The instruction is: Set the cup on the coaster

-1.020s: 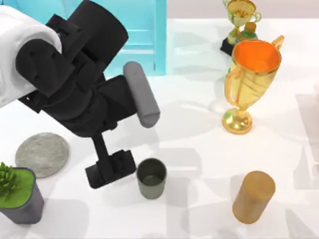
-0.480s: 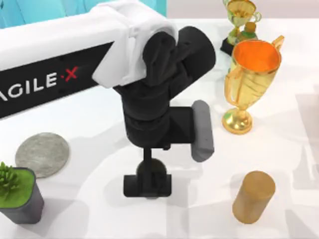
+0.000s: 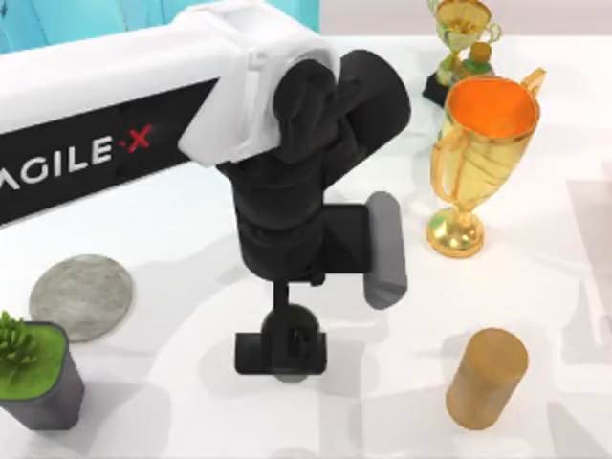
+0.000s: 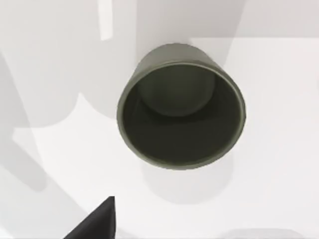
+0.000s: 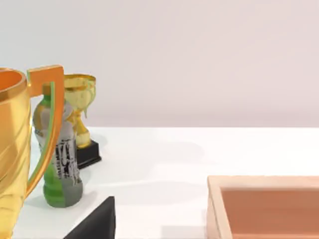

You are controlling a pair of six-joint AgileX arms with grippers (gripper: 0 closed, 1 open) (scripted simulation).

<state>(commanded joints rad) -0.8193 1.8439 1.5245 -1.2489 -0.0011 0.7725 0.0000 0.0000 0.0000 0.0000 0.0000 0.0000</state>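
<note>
The cup point(image 4: 181, 107) is a dark olive-grey tumbler standing upright on the white table, seen from straight above in the left wrist view. In the top view my left gripper point(image 3: 282, 352) hangs directly over it and hides nearly all of it. The gripper is open, its jaw bar wider than the cup. One black finger point(image 4: 97, 224) shows beside the cup without touching it. The coaster point(image 3: 81, 296), a flat mottled grey disc, lies bare at the table's left, well apart from the cup. A finger point(image 5: 97, 221) of my parked right gripper shows in the right wrist view.
A large gold trophy point(image 3: 483, 158) stands at the right, with a tan-gold cylinder point(image 3: 486, 378) in front of it. A dark pot with a green plant point(image 3: 33, 378) sits just below the coaster. A smaller trophy and a green bottle point(image 3: 464, 43) stand at the back.
My left arm swung right from beside the cup to straight over it, covering it from above. In the last half second it has barely shifted.
</note>
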